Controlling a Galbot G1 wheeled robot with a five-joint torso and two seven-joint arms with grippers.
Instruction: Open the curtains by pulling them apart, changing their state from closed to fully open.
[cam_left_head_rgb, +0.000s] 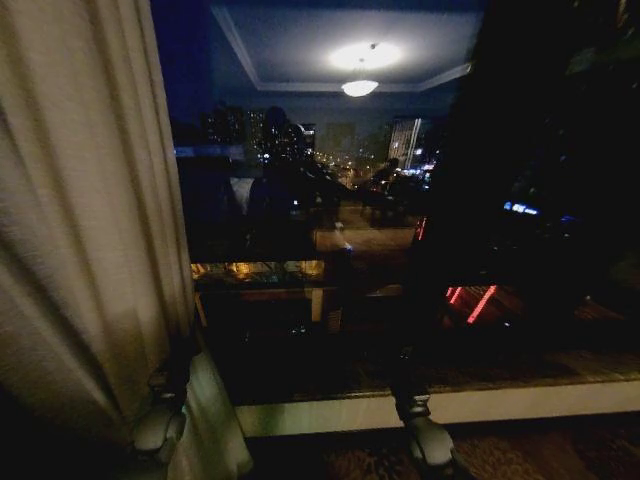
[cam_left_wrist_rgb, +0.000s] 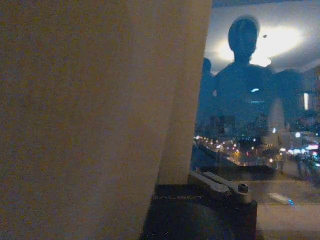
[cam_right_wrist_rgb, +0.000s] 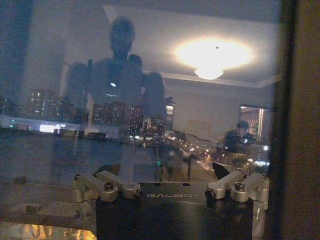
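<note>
Nearest us hangs the sheer curtain, bunched in pleats beside the dark window, whose glass lies bare past the curtain's edge; in the left wrist view the curtain lies close against the camera. Our left gripper sits low at the curtain's edge, touching the fabric; its fingers are together. Our right gripper faces the window, fingers spread apart, holding nothing, above the sill.
</note>
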